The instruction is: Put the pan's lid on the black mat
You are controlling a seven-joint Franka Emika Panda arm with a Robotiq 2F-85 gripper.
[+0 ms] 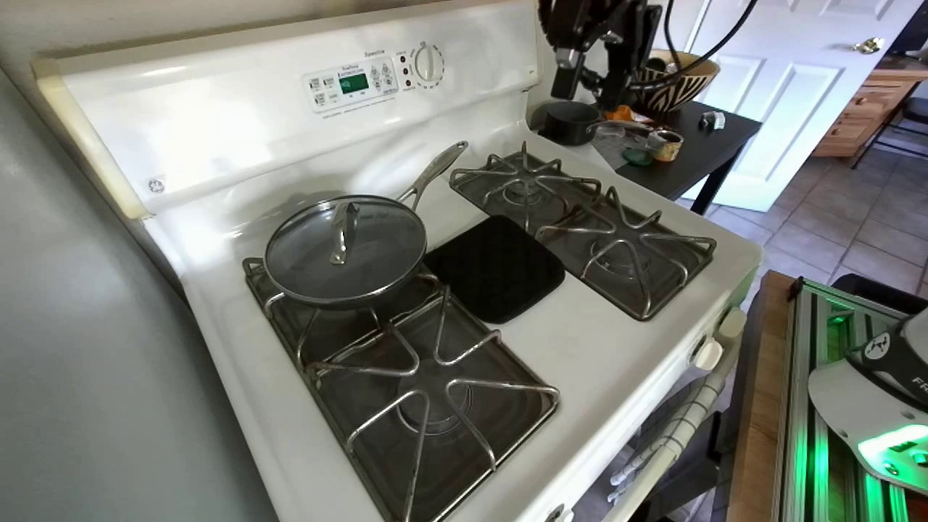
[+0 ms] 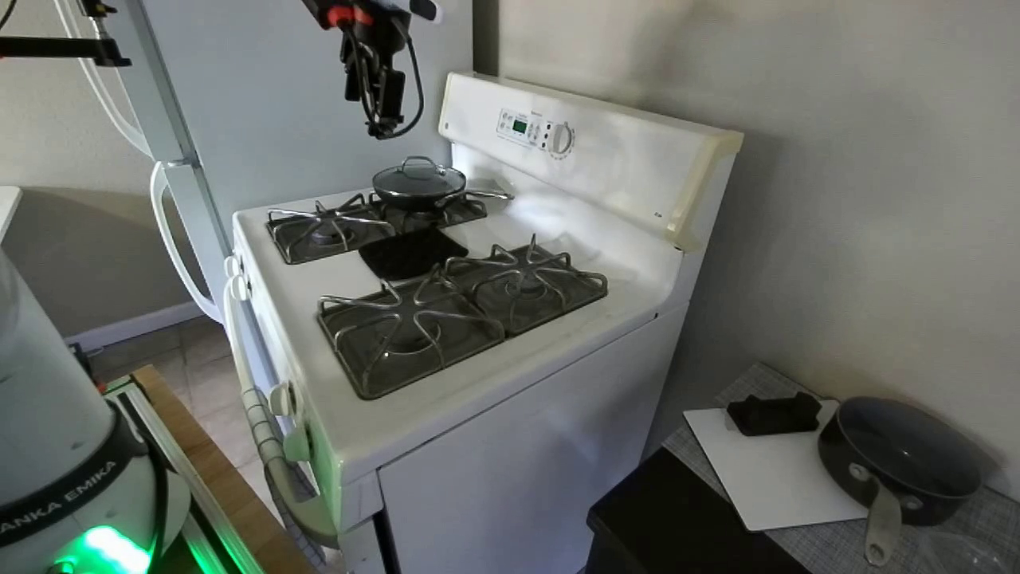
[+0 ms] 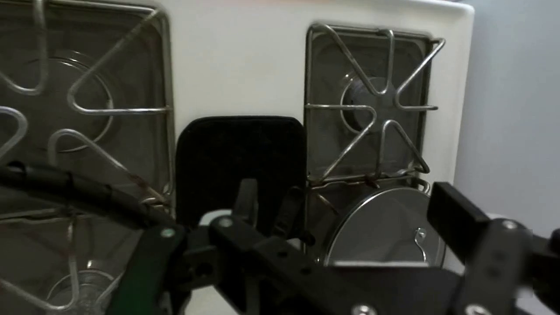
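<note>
The clear glass lid (image 1: 308, 246) with a metal rim and arched metal handle lies on the dark pan (image 1: 438, 170) on a rear burner. Lid (image 2: 418, 182) and pan (image 2: 410, 202) show in both exterior views. The black mat (image 1: 500, 268) lies flat between the burner grates, also in an exterior view (image 2: 410, 253) and the wrist view (image 3: 240, 153). My gripper (image 1: 591, 90) hangs high above the stove, apart from everything, also in an exterior view (image 2: 386, 127). In the wrist view its fingers (image 3: 350, 197) are spread and empty. The lid's (image 3: 376, 232) lower part is hidden there by the gripper.
Raised metal grates (image 1: 435, 391) flank the mat on the stove top. The stove's back panel (image 1: 239, 94) rises behind the pan, and a grey fridge wall (image 2: 319, 143) stands beside it. A dark pot (image 2: 900, 454) is on a side table, with a patterned bowl (image 1: 678, 83).
</note>
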